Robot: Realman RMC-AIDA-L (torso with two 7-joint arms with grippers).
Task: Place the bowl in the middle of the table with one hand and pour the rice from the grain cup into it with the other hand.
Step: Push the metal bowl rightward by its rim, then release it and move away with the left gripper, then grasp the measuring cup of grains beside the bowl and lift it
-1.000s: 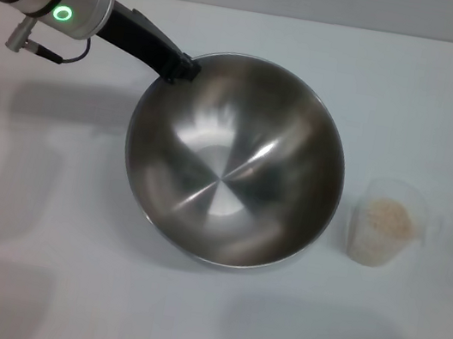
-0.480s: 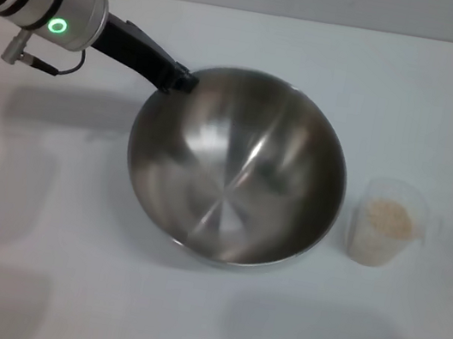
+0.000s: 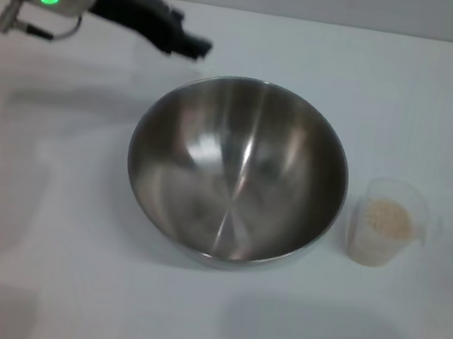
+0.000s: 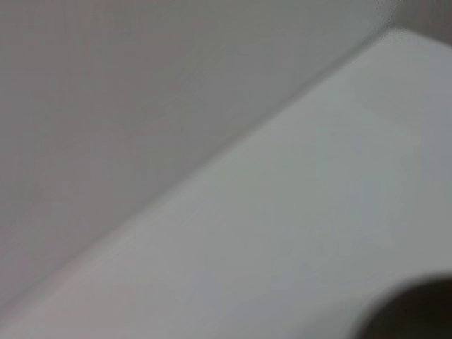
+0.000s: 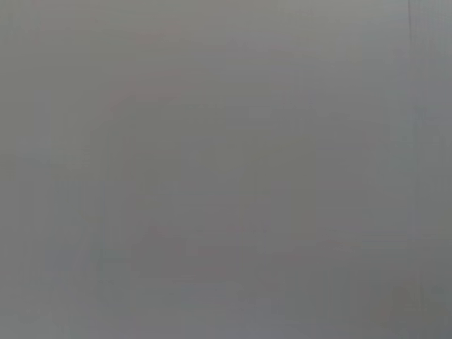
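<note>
Stainless steel, brushed and shiny: the bowl point(image 3: 237, 171), sitting upright near the middle of the white table point(image 3: 63, 264), just below and to the right of the left gripper point(image 3: 188, 43) in the head view. Gripper clear of the rim, apart from it, holding nothing; dark fingers pointing toward the bowl's far edge, but how wide they stand cannot be told. Silver forearm with a green ring light reaching in from the upper left corner, sloping slightly down toward the fingertips.

Well to the right of the gripper, beyond the bowl and just beside its right wall without clearly touching: the grain cup point(image 3: 388, 223), upright, with the rice point(image 3: 389, 218) heaped inside as a pale beige mound.

Left wrist view: only bare table point(image 4: 296, 226) against a grey wall, plus the bowl's dark curved edge at one corner, blurred. No cup there.

Right wrist view: flat grey only. Right gripper not seen anywhere.
</note>
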